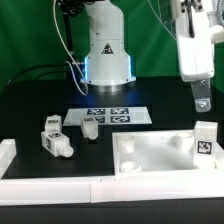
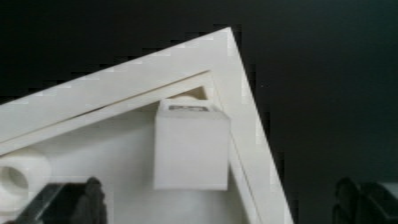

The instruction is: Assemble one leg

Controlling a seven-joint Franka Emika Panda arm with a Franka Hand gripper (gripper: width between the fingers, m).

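White leg [image 2: 189, 145] stands below the end effector [image 1: 202, 103], released; centre, descend straight, then close squarely on it.

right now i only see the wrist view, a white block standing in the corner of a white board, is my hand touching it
observer: no, the hand hangs above the small white plastic block leg, with a gap between them.
operator: does that leg have a tag
observer: yes, a black-and-white square marker tag on its face is turned toward the exterior camera.
operator: any other legs nearby
observer: at least two more white block legs lie on the black table, off the exterior view's left of the wide white tray-like board.
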